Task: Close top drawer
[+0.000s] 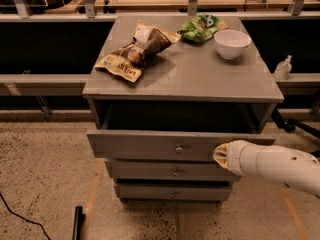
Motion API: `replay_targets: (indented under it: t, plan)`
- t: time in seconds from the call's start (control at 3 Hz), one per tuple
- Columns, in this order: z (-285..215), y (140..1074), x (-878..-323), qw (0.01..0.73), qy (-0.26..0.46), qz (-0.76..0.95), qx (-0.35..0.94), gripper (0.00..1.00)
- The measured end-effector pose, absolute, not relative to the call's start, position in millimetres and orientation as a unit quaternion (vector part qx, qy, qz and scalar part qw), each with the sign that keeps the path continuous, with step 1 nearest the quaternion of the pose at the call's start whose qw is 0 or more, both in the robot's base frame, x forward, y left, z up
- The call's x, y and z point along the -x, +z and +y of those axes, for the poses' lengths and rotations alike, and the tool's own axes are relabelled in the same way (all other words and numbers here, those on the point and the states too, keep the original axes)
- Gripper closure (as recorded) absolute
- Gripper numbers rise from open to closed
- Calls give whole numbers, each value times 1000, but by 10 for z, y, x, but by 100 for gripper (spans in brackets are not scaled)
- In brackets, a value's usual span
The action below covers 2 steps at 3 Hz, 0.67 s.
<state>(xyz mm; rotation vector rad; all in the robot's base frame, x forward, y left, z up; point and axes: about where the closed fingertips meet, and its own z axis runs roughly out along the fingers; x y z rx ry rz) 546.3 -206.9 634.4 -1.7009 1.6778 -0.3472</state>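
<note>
The top drawer [150, 145] is a wide grey front with a small round knob [179, 148] at its centre. It stands pulled out a little from the grey cabinet [185, 84], with a dark gap above it. My gripper [221, 155] is at the end of the white arm [277, 166] that comes in from the right. Its tip lies against the right part of the top drawer's front. Two slimmer drawers, middle [170, 171] and bottom [170, 191], sit shut below.
On the cabinet top lie a brown and yellow snack bag [142, 44], a green chip bag [201, 28] and a white bowl [232, 43]. A sanitiser bottle [283, 67] stands on the rail at the right. A black cable [20, 216] runs on the speckled floor.
</note>
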Motion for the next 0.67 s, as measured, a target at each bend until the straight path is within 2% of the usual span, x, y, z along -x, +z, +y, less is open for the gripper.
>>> replay_targets:
  t: [0.67]
  plan:
    - [-2165, 6315, -5741, 358, -159, 640, 661, 100]
